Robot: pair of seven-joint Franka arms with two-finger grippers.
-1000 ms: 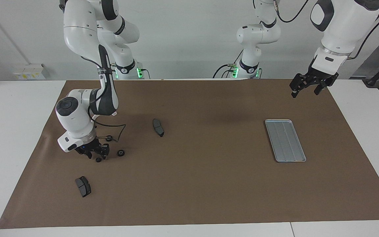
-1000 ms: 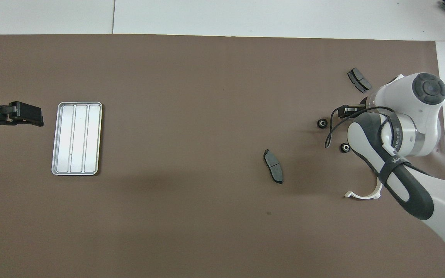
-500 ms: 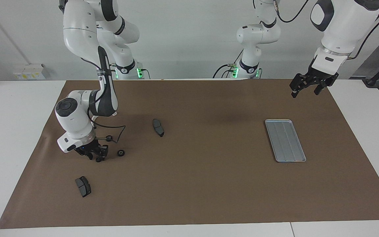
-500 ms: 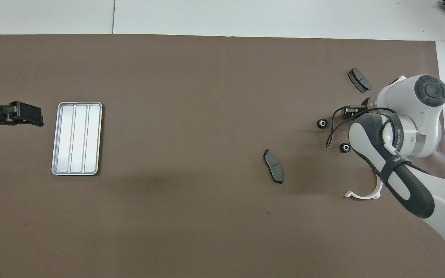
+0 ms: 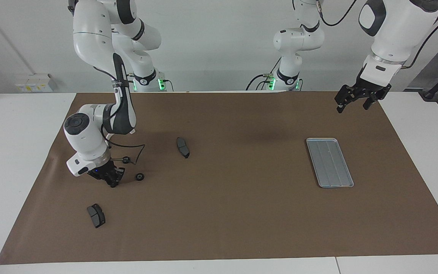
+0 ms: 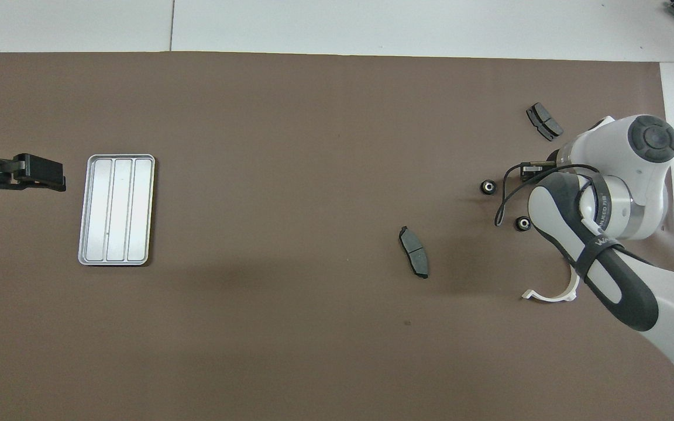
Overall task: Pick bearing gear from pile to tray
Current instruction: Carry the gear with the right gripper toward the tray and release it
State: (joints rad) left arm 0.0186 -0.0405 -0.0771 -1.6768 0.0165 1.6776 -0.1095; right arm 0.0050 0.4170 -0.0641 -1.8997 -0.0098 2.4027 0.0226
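Observation:
The pile lies at the right arm's end of the brown mat. My right gripper [image 5: 112, 183] is down at the mat there, shut on a small black bearing gear that its fingertips hide. In the overhead view the wrist covers most of the right gripper [image 6: 533, 171]. Two more bearing gears [image 5: 140, 176] [image 5: 126, 160] lie beside it, and these gears [image 6: 488, 187] [image 6: 523, 223] also show from overhead. The empty silver tray [image 5: 329, 162] [image 6: 116, 209] sits at the left arm's end. My left gripper [image 5: 352, 102] [image 6: 44, 175] waits open in the air over the mat beside the tray.
One dark brake pad [image 5: 183, 147] [image 6: 413, 252] lies toward the table's middle. Another brake pad [image 5: 96, 215] [image 6: 543, 121] lies farther from the robots than the gears. A white half-ring bracket [image 6: 550, 294] lies under the right arm, nearer the robots.
The right gripper's fingers have come together around the gear at the mat. The left arm, the tray and the other parts have not moved.

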